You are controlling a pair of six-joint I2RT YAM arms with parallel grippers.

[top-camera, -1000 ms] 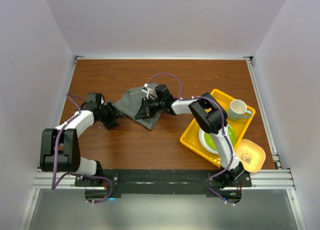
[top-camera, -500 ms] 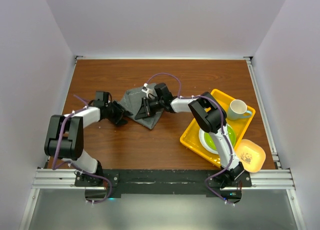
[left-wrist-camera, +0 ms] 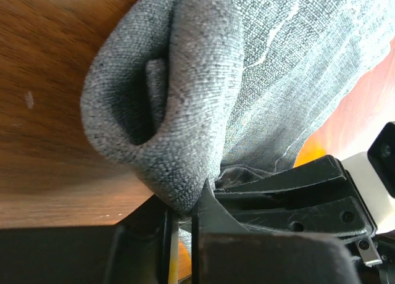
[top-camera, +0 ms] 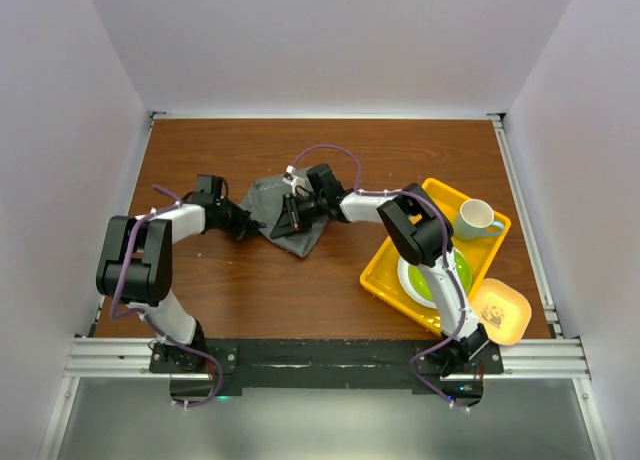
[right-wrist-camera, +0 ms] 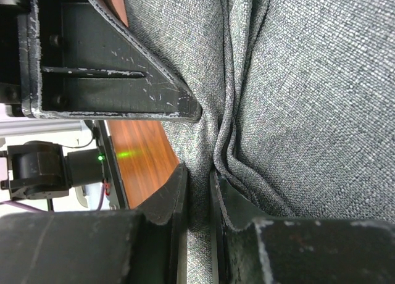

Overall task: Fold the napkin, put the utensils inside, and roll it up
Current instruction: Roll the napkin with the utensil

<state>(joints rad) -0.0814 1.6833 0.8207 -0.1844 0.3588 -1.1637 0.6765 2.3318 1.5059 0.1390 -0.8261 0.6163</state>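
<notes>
Leftward on the table, the left gripper (top-camera: 242,226) has swung in from the bare wood and now sits at the left edge of the large dark grey fabric napkin (top-camera: 266,194). Its jaws, which stood apart a moment ago, are now nearly together. In the left wrist view they pinch a rounded, bulging fold of the cloth right at their tips.

The right gripper (top-camera: 282,225) has stayed put on the near right part of the napkin. Its fingers are drawn close and clamp a narrow ridge of pleated cloth between them. The two grippers sit just beside each other, with the cloth bunched between them.

The napkin lies crumpled in the middle of the brown wooden table (top-camera: 350,150), slightly toward the far side, with its near corner pointing at the arm bases.

Well to the right sits a yellow plastic tray (top-camera: 383,270). It holds a white mug (top-camera: 478,218) at its far end and a green plate (top-camera: 463,271) that the right arm partly covers. A small yellow dish (top-camera: 500,312) rests just beside the tray's near right corner.
</notes>
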